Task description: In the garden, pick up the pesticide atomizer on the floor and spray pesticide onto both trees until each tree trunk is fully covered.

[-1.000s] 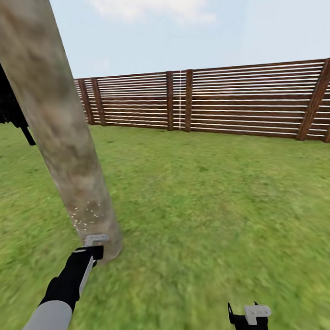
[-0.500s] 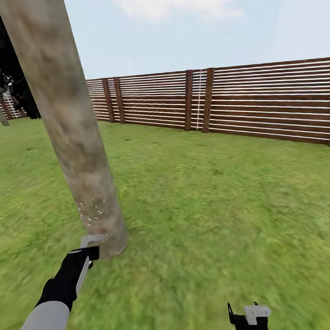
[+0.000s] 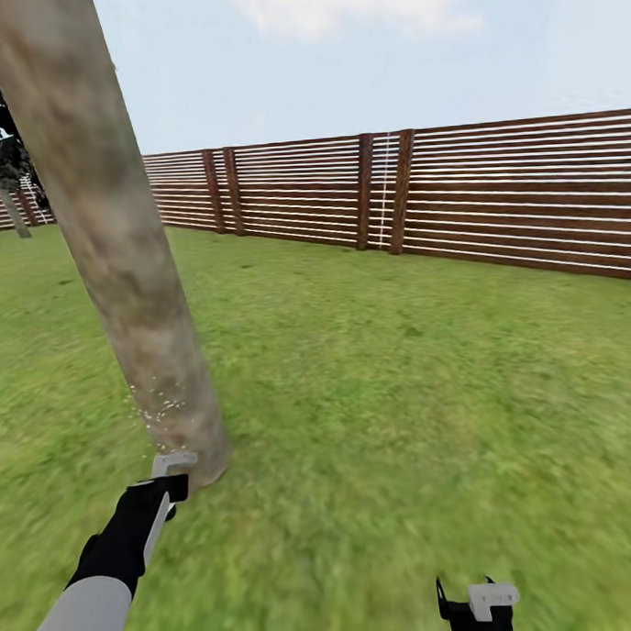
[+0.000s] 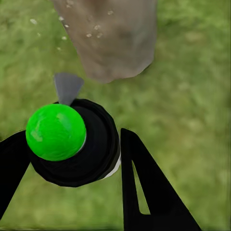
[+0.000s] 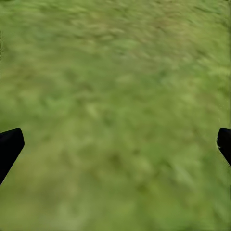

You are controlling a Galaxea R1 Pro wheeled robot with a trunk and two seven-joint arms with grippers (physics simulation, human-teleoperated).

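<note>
Left wrist view: round black atomizer [image 4: 72, 147], glossy green cap, mottled trunk [image 4: 113, 38].

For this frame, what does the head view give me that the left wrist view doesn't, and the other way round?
Head view alone: the slatted wooden fence, the sky, the upper length of the tree trunk, and the right tool low over the lawn.

Left wrist view alone: the atomizer, a black body with a green round cap, clamped between the left tool's fingers, its grey nozzle aimed at the trunk base.

Both: the trunk's lower part with pale spray specks, and grass.
</note>
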